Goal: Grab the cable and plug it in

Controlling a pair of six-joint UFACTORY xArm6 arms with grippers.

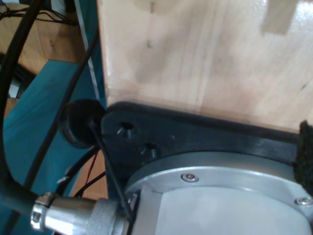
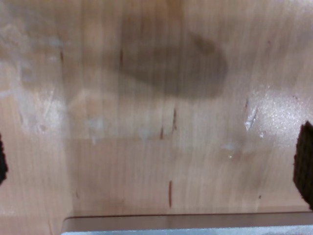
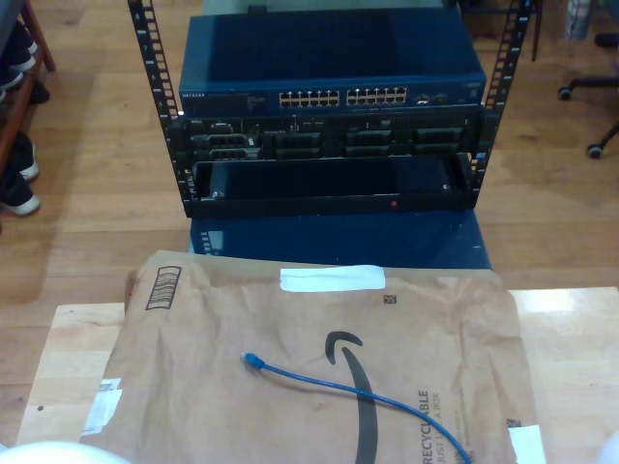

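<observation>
Nothing of the task looks begun. Nearest in the exterior view, the cable (image 3: 363, 391) lies loose on a brown paper mailer (image 3: 193, 387) spread over the tabletop (image 3: 68, 348); its clear plug points toward 10 o'clock and the rest trails off toward 5 o'clock. No hand touches it. My first hand looks down at wood and an arm base (image 1: 220, 196); my second hand faces bare wood. Both hands are spread wide. Farther off, at 12 o'clock, the rack (image 3: 329, 126) carries a switch (image 3: 329, 92) with its ports free. Grasping, carrying and plugging all remain.
</observation>
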